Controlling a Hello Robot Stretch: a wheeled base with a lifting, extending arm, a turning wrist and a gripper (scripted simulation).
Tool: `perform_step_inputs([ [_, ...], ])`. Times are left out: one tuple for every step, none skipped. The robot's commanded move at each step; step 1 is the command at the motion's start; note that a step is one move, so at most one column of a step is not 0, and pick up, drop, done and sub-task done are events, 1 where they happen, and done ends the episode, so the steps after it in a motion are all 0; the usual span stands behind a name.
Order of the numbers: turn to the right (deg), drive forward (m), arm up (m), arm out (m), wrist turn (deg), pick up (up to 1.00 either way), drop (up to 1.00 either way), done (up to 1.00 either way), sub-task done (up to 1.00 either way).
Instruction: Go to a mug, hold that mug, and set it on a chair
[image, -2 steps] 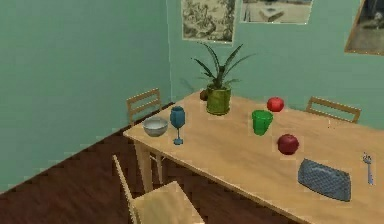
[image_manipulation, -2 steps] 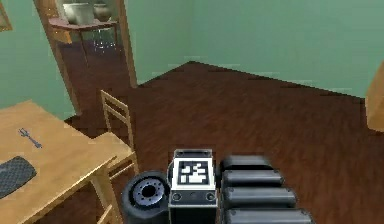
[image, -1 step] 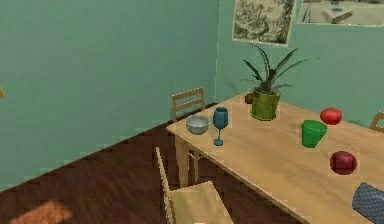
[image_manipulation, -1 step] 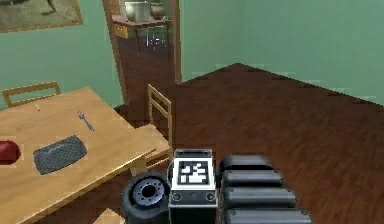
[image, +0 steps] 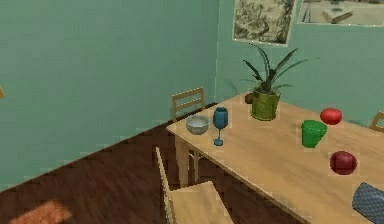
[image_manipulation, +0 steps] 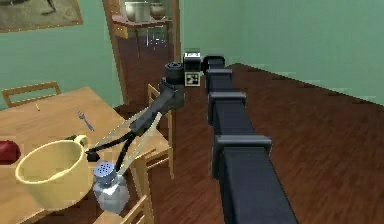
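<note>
So closest in the arm side view you've got the arm (image_manipulation: 240, 160), that dark square bar running up from the bottom edge. Left of it, at the table's near corner, there's a little clear shaker (image_manipulation: 108, 185) with a bluish top. Right next to the shaker, on the wooden table (image_manipulation: 50, 115), sits a pale yellow cup (image_manipulation: 48, 172). It's wide and round and looks like the mug to me, with a pale yellow loop at its right rim that's the handle. The gripper (image_manipulation: 105, 158) slants down and left from the arm's far end. Its thin fingers (image_manipulation: 135, 128) end just beside that right rim, above the shaker; touching or not, no idea. Can't tell whether it's got hold of anything either, since the cup sits on the table right at the tips. A bit farther back there's a fork (image_manipulation: 88, 122), a red thing (image_manipulation: 8, 150) at the left edge, a wooden chair (image_manipulation: 163, 125) tucked in at the table's right side, and a doorway (image_manipulation: 145, 40) beyond. Over in the forward view, the near chair (image: 190, 200) comes first, then a blue goblet (image: 220, 122), a grey bowl (image: 198, 125) and a green cup (image: 313, 133). There's a potted plant (image: 265, 95) at the far end.
</note>
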Motion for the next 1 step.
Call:
perform_step_inputs([
  [0.0, 0.00, 0.00, 0.00, 39.0, 0.00, 0.00, 0.00, 0.00],
])
